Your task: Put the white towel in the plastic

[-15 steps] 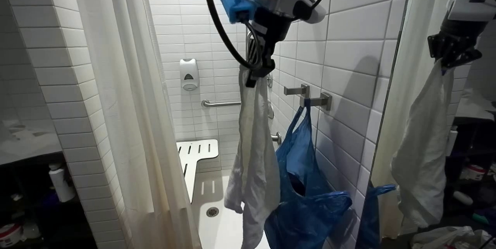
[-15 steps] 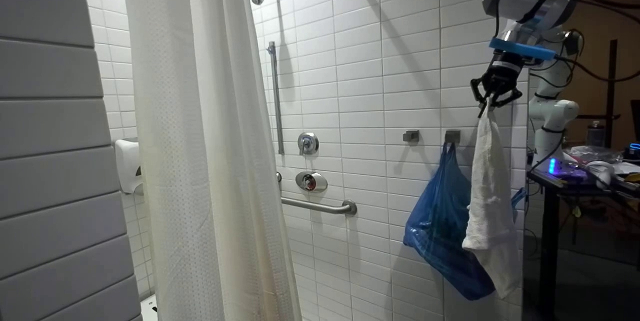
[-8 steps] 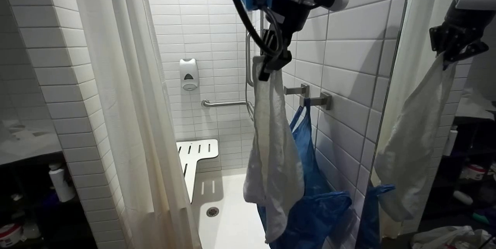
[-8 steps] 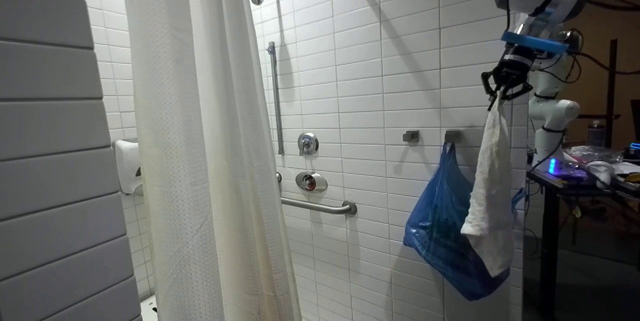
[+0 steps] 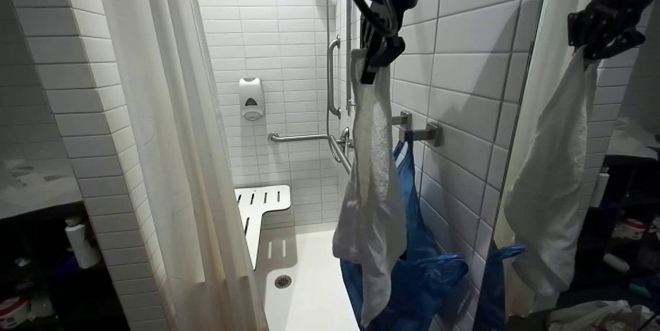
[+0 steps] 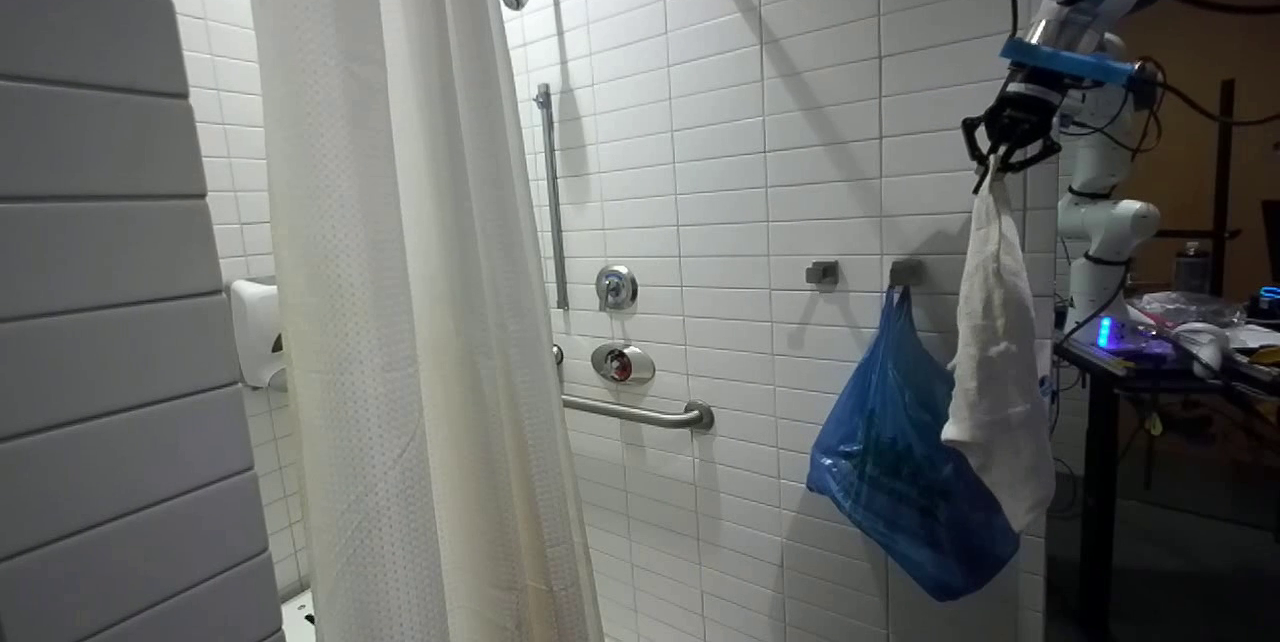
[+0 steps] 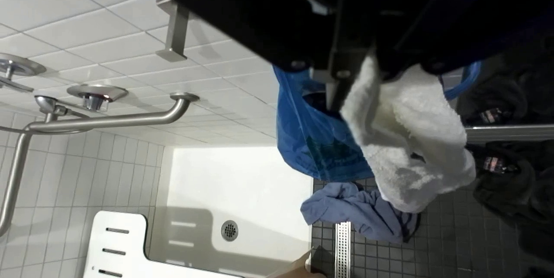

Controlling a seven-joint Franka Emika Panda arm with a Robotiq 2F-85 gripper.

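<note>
picked up, not yet bagged

the job looks about half done. the gripper (image 6: 994,165) is clenched on the top end of the towel (image 5: 374,192), which hangs in the air, outside the bag (image 6: 890,442). the bag hangs from a hook (image 6: 906,272), and in both exterior views the towel overlaps it; whether they touch cannot be told. the pick-up seems finished, and most of the carry too. left to do, by judgement: get the loose lower end over the bag's mouth, probably with more lift, feed it down inside, and let go.

no brand can be read. in the wrist view the bag bears a green print (image 7: 331,150), too creased to make out; a small label (image 7: 497,164) on something dark is too tiny. in an exterior view no words come clear on the tub (image 5: 14,313), the bottle (image 5: 81,243) or the dispenser (image 5: 252,101).
</note>
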